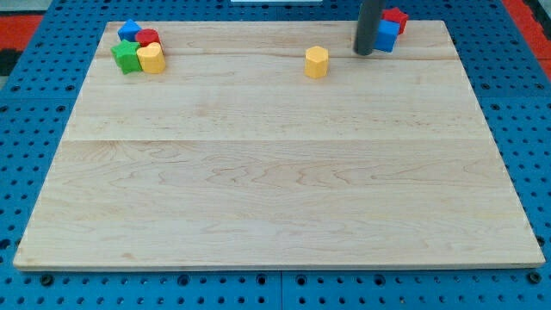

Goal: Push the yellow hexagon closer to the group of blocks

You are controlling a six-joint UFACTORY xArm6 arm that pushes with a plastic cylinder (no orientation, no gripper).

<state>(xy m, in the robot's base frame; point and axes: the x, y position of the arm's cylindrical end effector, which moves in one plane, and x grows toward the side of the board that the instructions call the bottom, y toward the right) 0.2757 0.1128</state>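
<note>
Wooden bench (275,172) seen from above, resting on a blue pegboard. Near the view's top, slightly right of centre: yellow hexagon (317,62), standing alone. At the view's top left, well apart from it: a tight group of 4 blocks, namely a blue block (129,31), a red block (149,38), a green star-shaped block (126,57) and a yellow block (151,58), touching one another. At the view's top right: a blue cube (387,35) with a red block (396,18) behind it. My tip (364,53) sits to the right of the hexagon, near but apart, just beside the blue cube. No pincer on this rig, only the rod, so nothing to report as clenched or released. Likely risks: an off-centre push spinning the hexagon off line toward the bench's top edge; a long leftward shove overshooting and scattering the 4; a stray nudge shifting the blue cube.
</note>
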